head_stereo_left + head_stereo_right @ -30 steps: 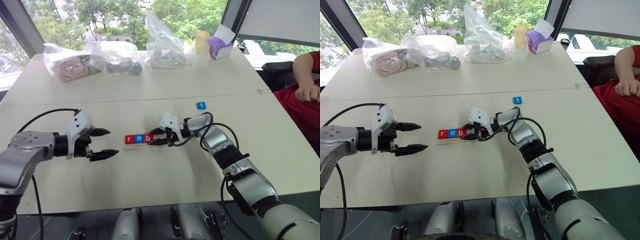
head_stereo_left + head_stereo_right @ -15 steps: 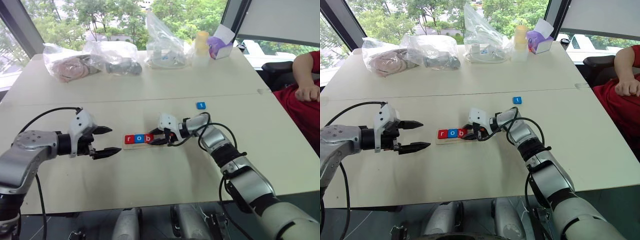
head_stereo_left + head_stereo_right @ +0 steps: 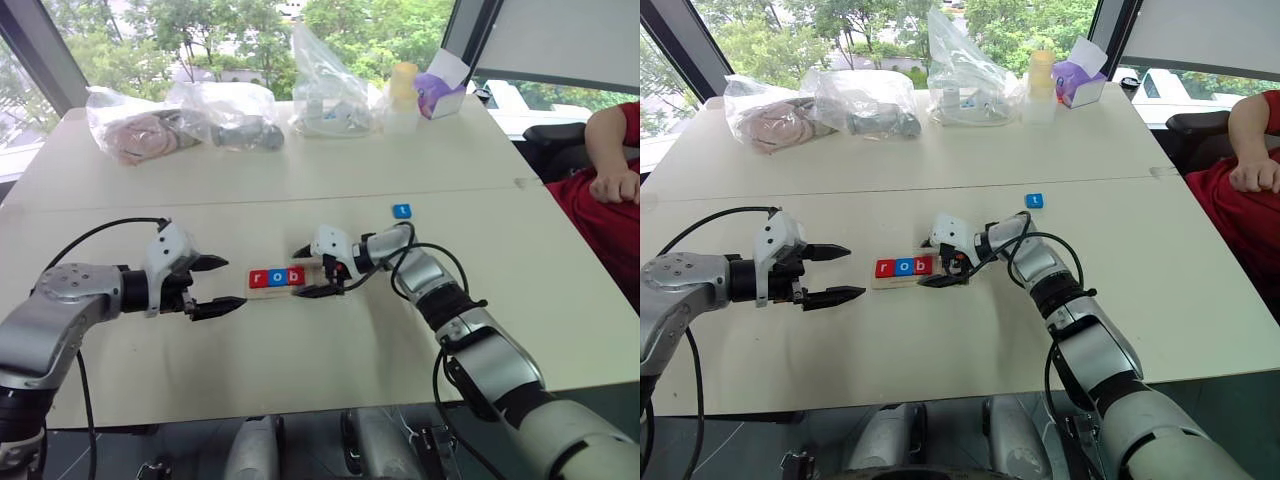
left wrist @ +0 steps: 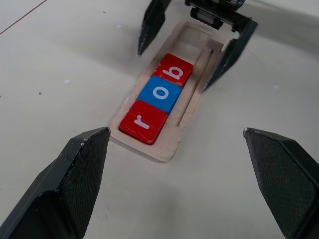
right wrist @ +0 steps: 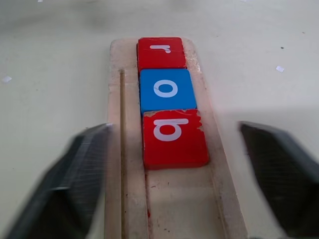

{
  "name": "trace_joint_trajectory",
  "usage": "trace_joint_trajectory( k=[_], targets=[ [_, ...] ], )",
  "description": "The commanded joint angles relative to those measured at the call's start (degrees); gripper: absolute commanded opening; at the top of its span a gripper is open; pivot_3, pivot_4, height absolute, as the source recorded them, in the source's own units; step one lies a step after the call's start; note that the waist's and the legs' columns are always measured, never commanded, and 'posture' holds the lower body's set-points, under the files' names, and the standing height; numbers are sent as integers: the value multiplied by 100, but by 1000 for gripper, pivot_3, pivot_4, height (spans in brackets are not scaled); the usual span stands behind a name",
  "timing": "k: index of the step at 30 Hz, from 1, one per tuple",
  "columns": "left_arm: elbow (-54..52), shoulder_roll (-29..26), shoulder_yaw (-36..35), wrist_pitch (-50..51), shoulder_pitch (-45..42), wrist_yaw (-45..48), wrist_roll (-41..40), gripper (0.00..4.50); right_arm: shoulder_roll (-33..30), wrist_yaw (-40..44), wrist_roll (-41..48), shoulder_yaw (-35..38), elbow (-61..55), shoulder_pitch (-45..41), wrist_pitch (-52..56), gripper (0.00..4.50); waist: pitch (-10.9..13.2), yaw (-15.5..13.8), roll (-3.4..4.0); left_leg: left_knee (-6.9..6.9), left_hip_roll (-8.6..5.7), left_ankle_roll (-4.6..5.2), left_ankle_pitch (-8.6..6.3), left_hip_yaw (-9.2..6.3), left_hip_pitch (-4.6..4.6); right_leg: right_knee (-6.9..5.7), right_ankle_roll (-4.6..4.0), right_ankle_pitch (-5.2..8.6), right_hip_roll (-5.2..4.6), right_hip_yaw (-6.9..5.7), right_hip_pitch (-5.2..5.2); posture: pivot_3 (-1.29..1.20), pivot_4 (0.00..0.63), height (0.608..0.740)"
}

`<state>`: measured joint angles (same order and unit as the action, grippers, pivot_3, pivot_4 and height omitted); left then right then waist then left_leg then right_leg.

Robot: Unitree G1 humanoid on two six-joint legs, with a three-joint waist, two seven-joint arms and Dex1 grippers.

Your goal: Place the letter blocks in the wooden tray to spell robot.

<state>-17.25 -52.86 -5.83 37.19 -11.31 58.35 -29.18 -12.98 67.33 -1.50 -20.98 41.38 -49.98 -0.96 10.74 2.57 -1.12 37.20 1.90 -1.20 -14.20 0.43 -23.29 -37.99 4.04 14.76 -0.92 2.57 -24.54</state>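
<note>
The wooden tray (image 3: 312, 281) lies mid-table with three letter blocks in its left part: red r (image 3: 258, 279), blue o (image 3: 277, 278) and red b (image 3: 296, 276). Its right part is bare wood (image 5: 184, 199). My right gripper (image 3: 303, 272) is open, one finger on each side of the tray at the b block, holding nothing. My left gripper (image 3: 232, 284) is open and sits just left of the tray's r end, apart from it. A blue t block (image 3: 402, 211) lies alone on the table, behind and to the right of the tray.
Clear plastic bags (image 3: 180, 118) (image 3: 328, 85), a yellow-capped bottle (image 3: 403, 95) and a purple box (image 3: 441, 95) line the table's far side. A person in red (image 3: 610, 190) sits at the right edge. A seam (image 3: 250, 199) crosses the table behind the tray.
My right gripper has gone from shut at the b block's end to open, its fingers now either side of the tray. The left gripper has stayed put.
</note>
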Motion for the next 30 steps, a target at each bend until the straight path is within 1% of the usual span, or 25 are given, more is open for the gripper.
trace_joint_trajectory(
  k=[1,4,6,8,9,11,14,16,19,22,25,30],
  targets=[
    [-167,11,-59,-48,-45,-48,-10,4500,-13,-47,30,147,-112,-125,-39,4469,0,0,0,0,0,0,0,0,0,0,0,0,0,0,0,0,150,740],
    [-187,17,-50,-47,-49,-68,-6,4500,-76,-110,118,273,-260,-118,68,4469,0,-1,0,0,0,0,0,0,0,0,0,0,0,0,0,0,150,740],
    [-285,58,-98,-21,-91,-126,-78,4500,-201,-273,350,608,-570,-88,411,4469,1,-4,1,0,0,0,0,-1,0,0,0,0,-1,0,0,0,150,740],
    [-455,180,-206,89,-196,-239,-286,4500,-471,-722,680,1218,-1202,82,1116,4469,1,-38,1,0,-1,0,0,-6,-3,0,0,0,-5,0,0,0,150,740],
    [-509,214,-241,129,-217,-269,-350,4500,-547,-870,763,1381,-1450,166,1372,4469,0,-55,0,2,0,-1,0,-11,-6,0,1,-1,-10,-2,0,0,150,740],
    [-613,426,-207,162,-406,-435,-464,4500,-748,-1452,989,1923,-2271,548,2179,4469,-1,-96,-1,1,-2,-1,0,-19,-7,1,2,-1,-19,-3,0,0,150,740],
    [-630,757,43,171,-746,-574,-516,4500,-838,-2359,1288,2620,-3621,1239,3394,4469,-3,-161,-5,1,-9,-1,0,-19,-7,2,3,0,-18,-3,2,0,150,740],
    [-539,945,302,124,-944,-565,-434,4500,-818,-2874,1324,2837,-4371,1682,3982,4469,-3,-165,-4,-1,-11,-1,0,-14,-7,2,3,0,-13,-2,2,0,150,740],
    [-236,1249,766,-70,-1279,-460,-214,4500,-608,-3684,1221,2958,-5179,2261,4625,4469,-4,-134,-3,-1,-9,-1,0,-2,-3,1,2,0,-1,6,1,0,150,740],
    [161,1606,1172,-353,-1669,-310,-15,4500,-367,-4324,1017,2812,-5612,2745,4907,4469,-4,-120,-3,1,-5,-1,0,-3,0,0,0,0,14,11,1,0,150,740],
    [622,1974,1498,-633,-2045,-108,168,4500,-65,-4859,877,2626,-5745,2964,5095,4469,-4,-118,-3,3,-5,-2,1,-2,0,0,0,0,16,13,0,0,150,740],
    [1079,2117,1816,-1012,-2203,130,549,4500,109,-5277,714,2327,-5573,3038,5061,4469,-5,-47,-3,1,-5,-2,1,1,0,1,1,1,16,17,0,0,150,740]
  ],
)
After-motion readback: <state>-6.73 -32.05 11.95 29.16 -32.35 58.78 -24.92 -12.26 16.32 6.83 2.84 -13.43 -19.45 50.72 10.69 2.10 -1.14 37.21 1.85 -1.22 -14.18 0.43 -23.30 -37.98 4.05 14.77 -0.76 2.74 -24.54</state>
